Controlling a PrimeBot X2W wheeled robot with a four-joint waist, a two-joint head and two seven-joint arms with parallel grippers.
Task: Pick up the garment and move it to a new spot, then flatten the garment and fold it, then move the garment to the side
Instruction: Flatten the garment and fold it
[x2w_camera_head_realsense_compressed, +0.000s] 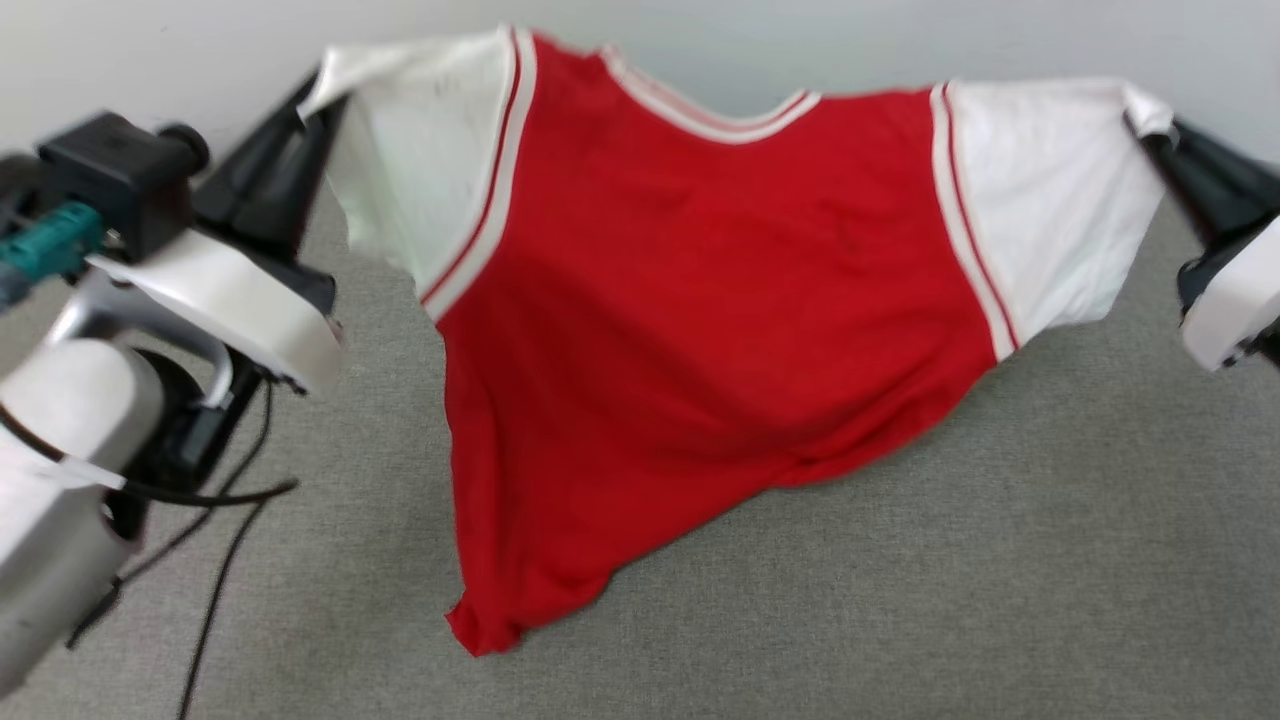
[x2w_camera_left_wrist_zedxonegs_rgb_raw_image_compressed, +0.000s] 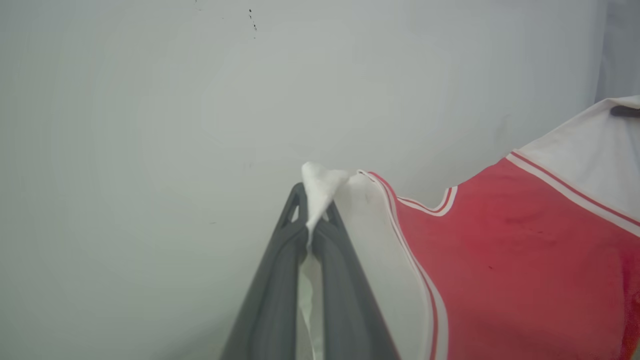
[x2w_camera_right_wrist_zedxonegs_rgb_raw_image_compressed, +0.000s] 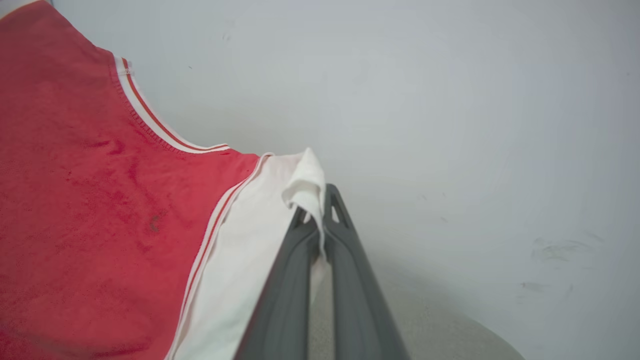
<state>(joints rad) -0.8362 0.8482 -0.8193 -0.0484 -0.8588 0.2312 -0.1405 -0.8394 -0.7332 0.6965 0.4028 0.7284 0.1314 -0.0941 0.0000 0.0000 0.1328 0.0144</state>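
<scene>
The left gripper (x2w_camera_left_wrist_zedxonegs_rgb_raw_image_compressed: 311, 220) pinches a white sleeve tip of the red jersey T-shirt (x2w_camera_head_realsense_compressed: 700, 300). The right gripper (x2w_camera_right_wrist_zedxonegs_rgb_raw_image_compressed: 316, 220) pinches the other sleeve, and the shirt hangs spread between both finger pairs.

A: Any writing to read on the garment (x2w_camera_head_realsense_compressed: 700, 300)?
B: None. The red cloth facing the head view is plain, and it is blurred besides.
A: And from the wrist views?
B: The same: red and white cloth with striped seams, no letters, numbers or brand that can be read.
A: The wall (x2w_camera_left_wrist_zedxonegs_rgb_raw_image_compressed: 150, 100)?
B: A few dark specks and faint scuffs, nothing legible.
</scene>
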